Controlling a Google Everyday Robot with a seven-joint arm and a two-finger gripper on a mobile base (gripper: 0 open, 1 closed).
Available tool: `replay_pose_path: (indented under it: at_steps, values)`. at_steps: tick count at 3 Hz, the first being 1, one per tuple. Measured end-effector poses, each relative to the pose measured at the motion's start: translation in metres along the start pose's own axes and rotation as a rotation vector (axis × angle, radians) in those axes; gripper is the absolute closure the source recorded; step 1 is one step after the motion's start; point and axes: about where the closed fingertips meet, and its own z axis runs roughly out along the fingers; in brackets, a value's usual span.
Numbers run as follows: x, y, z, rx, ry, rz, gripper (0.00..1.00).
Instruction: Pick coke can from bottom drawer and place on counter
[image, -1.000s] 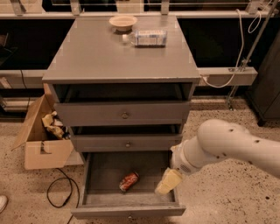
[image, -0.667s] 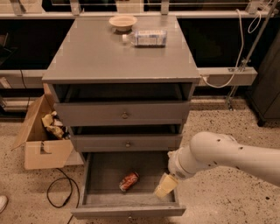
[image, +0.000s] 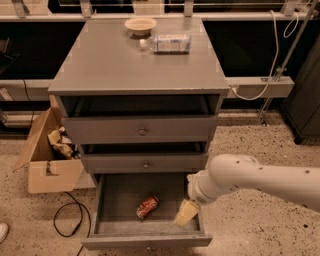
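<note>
The coke can, red with silver ends, lies on its side on the floor of the open bottom drawer, near its middle. My gripper hangs over the drawer's right side, just right of the can and apart from it. The white arm reaches in from the right edge of the camera view. The counter is the wide grey top of the cabinet above the two shut drawer fronts.
A tan bowl and a clear plastic water bottle lying on its side sit at the back of the counter. An open cardboard box stands on the floor to the cabinet's left, with a black cable beside it.
The arm has moved down and slightly left, bringing the gripper further into the drawer's right side, closer to the can. The can has not moved.
</note>
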Motion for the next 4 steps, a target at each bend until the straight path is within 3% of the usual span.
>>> replay_pose_path:
  at_steps: [2,4]
  values:
    - [0.017,-0.026,0.104,-0.037,-0.024,-0.169,0.00]
    - [0.023,-0.038,0.191,-0.196,-0.199,-0.221,0.00]
